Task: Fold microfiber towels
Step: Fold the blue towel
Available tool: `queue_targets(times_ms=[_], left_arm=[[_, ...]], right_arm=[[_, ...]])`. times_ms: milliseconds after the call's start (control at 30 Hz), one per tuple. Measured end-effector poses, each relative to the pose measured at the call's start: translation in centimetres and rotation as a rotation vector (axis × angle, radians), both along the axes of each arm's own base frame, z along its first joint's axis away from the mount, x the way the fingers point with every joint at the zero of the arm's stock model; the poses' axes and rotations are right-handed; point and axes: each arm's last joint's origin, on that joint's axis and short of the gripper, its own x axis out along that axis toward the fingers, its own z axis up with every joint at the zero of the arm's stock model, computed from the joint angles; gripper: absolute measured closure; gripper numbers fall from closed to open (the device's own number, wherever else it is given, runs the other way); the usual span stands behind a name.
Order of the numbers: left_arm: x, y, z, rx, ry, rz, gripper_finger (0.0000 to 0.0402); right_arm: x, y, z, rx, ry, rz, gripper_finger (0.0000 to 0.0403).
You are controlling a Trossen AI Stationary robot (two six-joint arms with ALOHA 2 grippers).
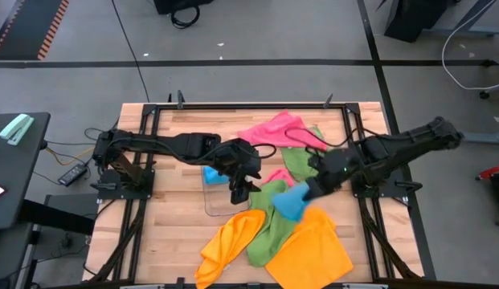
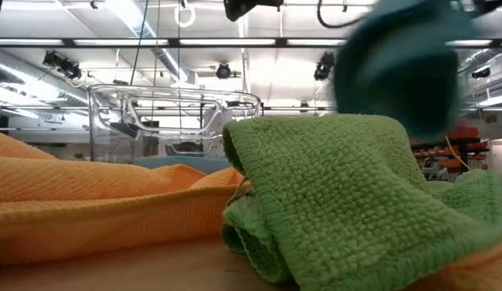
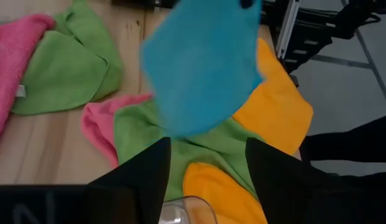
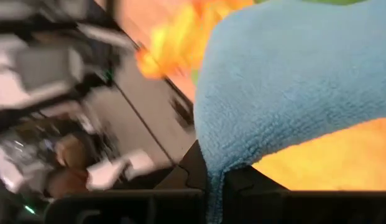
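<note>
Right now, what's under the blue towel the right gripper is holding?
The blue towel hangs from the right gripper above a green towel and an orange towel. What the blue towel covers directly beneath it cannot be seen.

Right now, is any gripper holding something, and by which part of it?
The right gripper is shut on the blue towel, pinching it at an edge so it hangs. The left gripper is open, holding nothing.
</note>
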Motion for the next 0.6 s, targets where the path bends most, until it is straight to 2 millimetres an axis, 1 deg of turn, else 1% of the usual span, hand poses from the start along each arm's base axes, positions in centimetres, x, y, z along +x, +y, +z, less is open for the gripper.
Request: queue_targets(times_ms=[67, 167, 300, 400, 600], left_arm=[[0.0, 0.0, 0.0, 0.000, -0.002, 0.000, 0.0188], [0.1, 0.0, 0.1, 0.000, -0.010, -0.001, 0.0196], [0.1, 0.0, 0.1, -0.001, -0.019, 0.000, 0.0204], [0.1, 0.0, 0.1, -0.001, -0.018, -0.001, 0.0208], [0.1, 0.0, 0.1, -0.002, -0.018, -0.001, 0.0209]], right_arm=[[-0.6, 0.5, -0.2, 0.042, 0.067, 0.049, 0.0390], [-1.6, 1.0, 0.0, 0.119, 0.120, 0.113, 0.0390], [-2.9, 0.8, 0.1, 0.201, 0.226, 0.142, 0.0390], [-3.8, 0.7, -0.3, 0.234, 0.336, 0.182, 0.0390], [-4.5, 0.8, -0.7, 0.301, 0.454, 0.305, 0.0390]])
